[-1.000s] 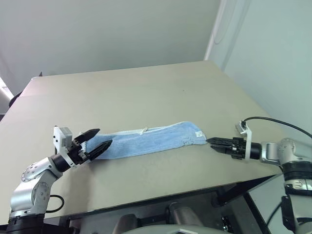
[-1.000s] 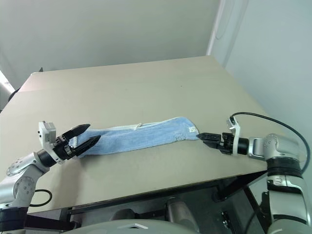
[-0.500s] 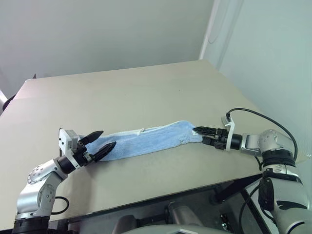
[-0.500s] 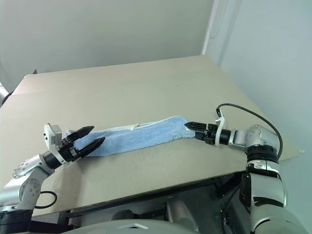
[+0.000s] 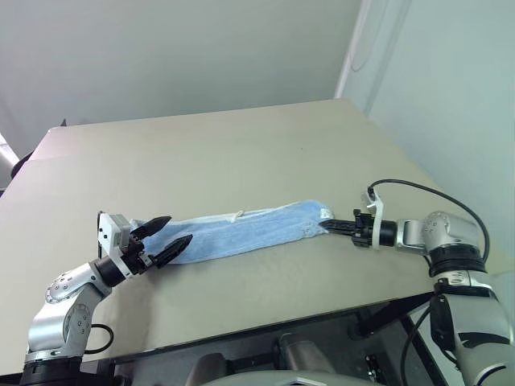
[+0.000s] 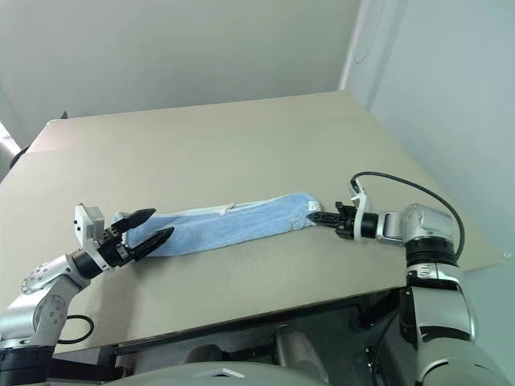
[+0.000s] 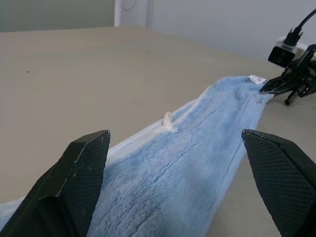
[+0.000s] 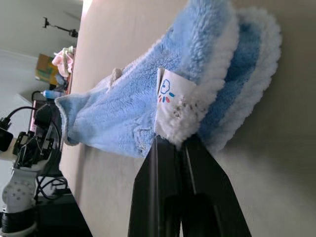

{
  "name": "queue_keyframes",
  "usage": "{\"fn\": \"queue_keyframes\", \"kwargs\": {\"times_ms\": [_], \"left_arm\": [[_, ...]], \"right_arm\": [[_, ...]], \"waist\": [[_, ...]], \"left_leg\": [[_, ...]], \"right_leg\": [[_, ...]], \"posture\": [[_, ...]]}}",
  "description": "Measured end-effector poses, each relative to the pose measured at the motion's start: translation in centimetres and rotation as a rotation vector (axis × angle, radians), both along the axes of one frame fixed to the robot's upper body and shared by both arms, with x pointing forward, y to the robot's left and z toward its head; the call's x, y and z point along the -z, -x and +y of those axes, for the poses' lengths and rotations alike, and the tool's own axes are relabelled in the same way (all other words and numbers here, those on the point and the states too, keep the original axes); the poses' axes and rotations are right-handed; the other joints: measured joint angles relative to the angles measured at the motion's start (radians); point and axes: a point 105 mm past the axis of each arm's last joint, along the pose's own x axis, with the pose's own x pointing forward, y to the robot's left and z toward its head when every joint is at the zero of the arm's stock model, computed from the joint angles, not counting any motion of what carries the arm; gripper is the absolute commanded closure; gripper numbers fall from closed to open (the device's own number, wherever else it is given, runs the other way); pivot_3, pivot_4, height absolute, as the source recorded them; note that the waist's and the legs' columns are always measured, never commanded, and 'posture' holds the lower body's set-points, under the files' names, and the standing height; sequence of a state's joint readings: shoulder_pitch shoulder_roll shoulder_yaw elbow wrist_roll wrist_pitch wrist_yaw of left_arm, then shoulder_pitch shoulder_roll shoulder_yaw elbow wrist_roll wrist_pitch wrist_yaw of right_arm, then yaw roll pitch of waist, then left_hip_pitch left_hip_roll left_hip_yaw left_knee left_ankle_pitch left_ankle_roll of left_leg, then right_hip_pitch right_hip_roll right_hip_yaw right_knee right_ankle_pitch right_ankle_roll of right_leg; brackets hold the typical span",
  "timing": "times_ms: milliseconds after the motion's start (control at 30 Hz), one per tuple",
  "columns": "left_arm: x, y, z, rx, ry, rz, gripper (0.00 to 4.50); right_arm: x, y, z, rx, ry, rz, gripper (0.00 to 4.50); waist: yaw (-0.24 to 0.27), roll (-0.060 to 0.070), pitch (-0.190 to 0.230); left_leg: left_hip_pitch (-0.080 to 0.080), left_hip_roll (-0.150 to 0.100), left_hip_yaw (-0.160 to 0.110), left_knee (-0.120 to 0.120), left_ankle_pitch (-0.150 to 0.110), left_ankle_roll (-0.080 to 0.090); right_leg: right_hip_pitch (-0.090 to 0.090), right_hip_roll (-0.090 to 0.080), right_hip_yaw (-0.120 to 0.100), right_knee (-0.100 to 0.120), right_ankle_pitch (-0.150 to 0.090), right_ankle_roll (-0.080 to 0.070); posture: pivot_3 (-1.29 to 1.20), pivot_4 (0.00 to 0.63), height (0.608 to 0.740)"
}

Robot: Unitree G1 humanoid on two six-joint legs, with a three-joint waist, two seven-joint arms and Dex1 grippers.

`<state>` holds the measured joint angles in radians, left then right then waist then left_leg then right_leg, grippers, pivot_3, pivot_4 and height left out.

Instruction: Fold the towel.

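The right tool [image 5: 328, 226] is clamped on the long folded light-blue terry towel [image 5: 241, 233]; the left tool [image 5: 170, 236] stands apart at the towel's other end.

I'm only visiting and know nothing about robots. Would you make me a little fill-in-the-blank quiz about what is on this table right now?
1. The towel lying on the table is light ____ in colour.
2. The right hand is ____ on the towel's end near the white tag.
3. The left hand has its two black fingers spread ____ around the towel's other end.
4. The towel lies in a long, narrow ____ between the two hands.

Missing words: blue; shut; open; strip
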<state>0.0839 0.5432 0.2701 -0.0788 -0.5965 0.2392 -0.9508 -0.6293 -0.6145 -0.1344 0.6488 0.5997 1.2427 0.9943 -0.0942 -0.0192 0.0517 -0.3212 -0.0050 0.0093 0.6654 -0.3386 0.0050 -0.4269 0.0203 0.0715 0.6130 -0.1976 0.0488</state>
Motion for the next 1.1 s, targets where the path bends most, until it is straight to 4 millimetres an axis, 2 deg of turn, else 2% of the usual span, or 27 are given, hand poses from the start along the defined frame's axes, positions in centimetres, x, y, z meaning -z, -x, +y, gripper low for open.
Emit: {"fn": "queue_keyframes", "kwargs": {"times_ms": [233,433,533,633,733,833,1100], "left_arm": [[0.1,-0.3,0.2,-0.005,-0.012,-0.005,0.0],[0.2,-0.4,0.4,-0.009,-0.016,0.001,0.0],[0.2,-0.5,0.4,-0.01,-0.017,-0.005,0.0],[-0.1,-0.7,0.4,-0.009,-0.018,-0.021,0.0],[-0.1,-0.8,0.4,-0.012,-0.019,-0.021,0.0],[-0.1,-0.8,0.5,-0.014,-0.019,-0.021,0.0],[0.3,-0.5,0.6,-0.017,-0.02,-0.007,0.0]], "right_arm": [[-4.0,0.7,-2.7,-0.105,0.105,-0.188,4.47],[-4.2,3.1,-6.0,-0.279,0.355,-0.215,4.47],[-4.0,3.2,-7.1,-0.336,0.466,-0.249,4.47],[-4.1,3.0,-7.2,-0.371,0.524,-0.298,4.47],[-4.8,2.7,-5.9,-0.426,0.536,-0.369,4.47],[-5.9,2.6,-3.2,-0.526,0.536,-0.495,4.47],[-6.7,4.4,2.8,-0.753,0.454,-0.652,4.47]], "waist": [[-0.002,0.001,0.001],[0.0,0.001,0.001],[-0.003,0.001,0.001],[-0.002,0.001,0.001],[-0.003,0.001,0.002],[-0.001,0.001,0.002],[0.003,0.0,0.002]], "left_leg": [[0.0,0.0,0.0,0.0,0.0,0.0],[0.001,0.0,0.0,0.0,0.0,0.0],[0.001,0.0,0.001,0.0,0.0,0.0],[0.001,0.0,0.001,0.0,0.0,0.0],[0.001,0.001,0.001,0.0,0.0,0.0],[0.001,0.001,0.001,0.0,0.0,0.0],[0.001,0.001,0.0,0.0,0.0,0.0]], "right_leg": [[0.0,0.001,0.0,0.0,0.0,0.0],[-0.001,0.001,-0.001,0.0,-0.001,0.0],[-0.001,0.001,0.0,0.0,-0.001,0.0],[-0.001,0.001,0.0,0.0,-0.001,0.0],[-0.002,0.001,0.0,0.0,-0.001,0.0],[-0.002,0.001,0.0,0.0,-0.001,0.0],[-0.004,0.0,-0.001,0.0,-0.001,0.0]], "posture": [[0.0,0.0,0.74],[0.0,0.0,0.74],[0.0,0.0,0.74],[0.0,0.0,0.74],[0.0,0.0,0.74],[0.0,0.0,0.74],[0.0,0.0,0.74]]}}
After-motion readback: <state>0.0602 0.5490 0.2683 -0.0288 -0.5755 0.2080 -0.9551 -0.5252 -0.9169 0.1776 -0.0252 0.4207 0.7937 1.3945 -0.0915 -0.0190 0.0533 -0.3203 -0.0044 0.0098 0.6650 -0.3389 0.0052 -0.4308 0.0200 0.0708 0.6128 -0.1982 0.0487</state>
